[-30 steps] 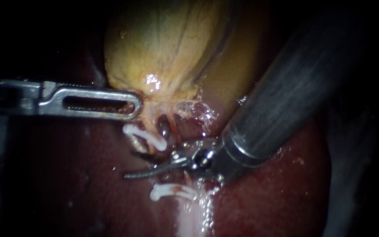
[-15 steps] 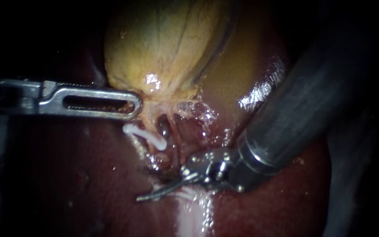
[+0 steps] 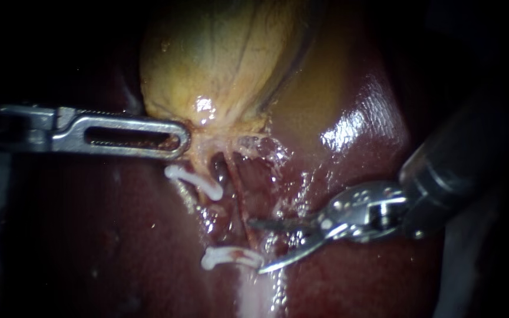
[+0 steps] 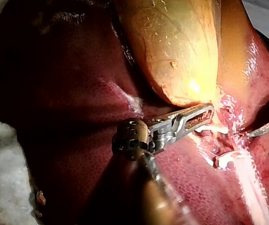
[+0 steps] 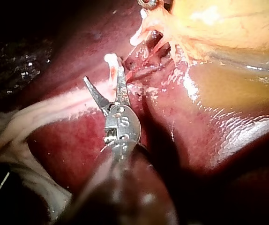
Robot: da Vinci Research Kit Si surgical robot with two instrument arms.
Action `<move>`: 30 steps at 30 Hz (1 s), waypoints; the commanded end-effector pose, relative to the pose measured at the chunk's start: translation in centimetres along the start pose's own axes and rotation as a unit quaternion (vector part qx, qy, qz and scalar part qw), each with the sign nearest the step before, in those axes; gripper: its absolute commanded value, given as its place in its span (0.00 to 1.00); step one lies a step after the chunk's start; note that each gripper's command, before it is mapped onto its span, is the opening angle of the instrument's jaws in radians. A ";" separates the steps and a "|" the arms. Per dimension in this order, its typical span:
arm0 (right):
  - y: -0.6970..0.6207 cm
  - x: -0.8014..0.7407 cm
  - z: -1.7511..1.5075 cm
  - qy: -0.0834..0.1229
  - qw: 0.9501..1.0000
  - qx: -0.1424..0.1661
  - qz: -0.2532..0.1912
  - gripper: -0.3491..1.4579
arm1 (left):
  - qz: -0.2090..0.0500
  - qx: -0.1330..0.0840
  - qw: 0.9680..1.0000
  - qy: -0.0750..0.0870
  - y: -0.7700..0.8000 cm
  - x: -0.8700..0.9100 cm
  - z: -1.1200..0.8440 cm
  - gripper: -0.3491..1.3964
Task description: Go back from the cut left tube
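Left instrument (image 3: 173,140) jaws clamped on gallbladder (image 3: 225,59); right instrument (image 3: 257,247) jaws apart.

The left instrument (image 3: 179,140) ends in a long, flat, round-nosed jaw of bright steel. A narrow slot runs through its length and fine teeth line its edge. Behind the jaw sit a stepped steel hinge block and a rounded, bronze-dark wrist collar (image 4: 132,136) with small holes in it. The right instrument (image 3: 256,246) carries two thin, curved, pointed steel blades (image 5: 122,89). Behind them are a polished, rivet-studded hinge housing (image 3: 363,212) and a thick dark-grey tubular shaft (image 3: 455,165).
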 end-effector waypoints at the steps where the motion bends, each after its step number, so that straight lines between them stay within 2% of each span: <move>1: 0.02 0.02 -0.07 0.001 1.000 -0.005 -0.003 0.99 | 0.000 0.000 1.000 0.000 0.00 0.00 0.00 0.00; 8: 0.14 0.19 -0.49 0.011 0.999 -0.030 -0.030 0.99 | 0.001 0.001 1.000 0.001 -0.01 -0.02 0.02 0.00; 18: 0.18 0.24 -0.61 0.017 0.998 -0.043 -0.052 0.99 | 0.002 0.002 1.000 0.003 -0.05 -0.07 0.08 0.00; 20: 0.18 0.24 -0.61 0.017 0.998 -0.043 -0.052 0.99 | 0.004 0.005 1.000 0.006 -0.08 -0.13 0.15 0.00; 25: 0.18 0.24 -0.61 0.017 0.998 -0.043 -0.052 0.99 | 0.009 0.000 1.000 -0.001 -0.16 -0.27 0.37 0.00; 30: 0.17 0.23 -0.62 0.017 0.998 -0.043 -0.052 0.99 | 0.012 -0.003 1.000 -0.007 -0.20 -0.32 0.62 0.00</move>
